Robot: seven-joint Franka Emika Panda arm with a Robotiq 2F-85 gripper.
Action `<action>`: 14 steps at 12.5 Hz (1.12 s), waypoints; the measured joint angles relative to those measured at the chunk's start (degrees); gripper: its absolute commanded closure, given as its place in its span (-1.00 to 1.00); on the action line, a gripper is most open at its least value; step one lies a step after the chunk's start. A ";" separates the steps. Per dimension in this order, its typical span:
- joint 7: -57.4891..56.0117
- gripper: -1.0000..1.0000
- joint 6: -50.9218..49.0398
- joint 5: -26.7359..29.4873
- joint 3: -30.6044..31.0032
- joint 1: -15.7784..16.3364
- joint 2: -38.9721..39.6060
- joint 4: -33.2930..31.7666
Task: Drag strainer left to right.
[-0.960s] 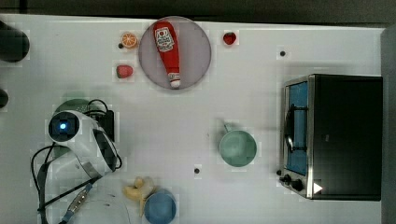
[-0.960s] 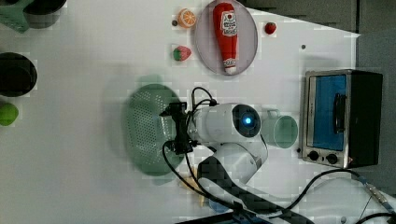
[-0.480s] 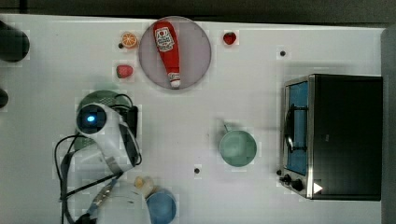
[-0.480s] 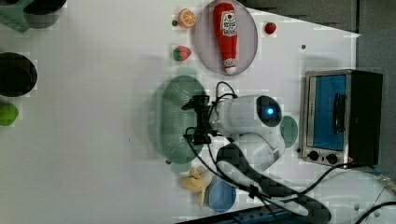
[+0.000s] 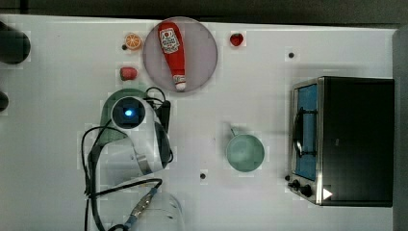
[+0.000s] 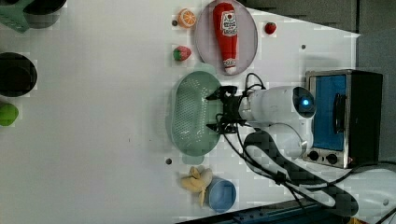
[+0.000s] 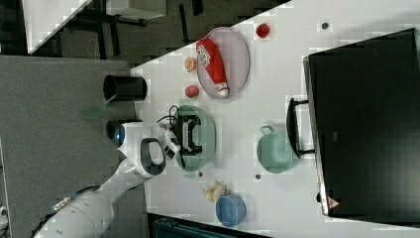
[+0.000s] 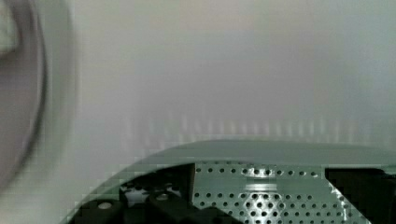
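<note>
The pale mint-green oval plastic strainer [image 6: 194,114] with rows of tiny holes lies on the white bench [image 6: 93,116] in the middle of the left view, just below the round grey-lilac plate [image 6: 205,32] carrying a red ketchup bottle [image 6: 225,28]. The black pincer [image 6: 218,112] reaches over the strainer's right rim, its fingers spread wide apart. The round green cup [image 5: 245,152] stands centre-right in the top view.
</note>
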 measured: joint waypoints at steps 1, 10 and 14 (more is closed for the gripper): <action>-1.40 -1.00 0.11 -0.09 -1.03 -0.48 -0.17 -0.90; -13.68 -1.00 -0.45 0.33 -10.61 -2.83 -1.51 -4.48; -18.83 -1.00 -0.84 0.73 -13.27 -4.36 -1.75 -5.37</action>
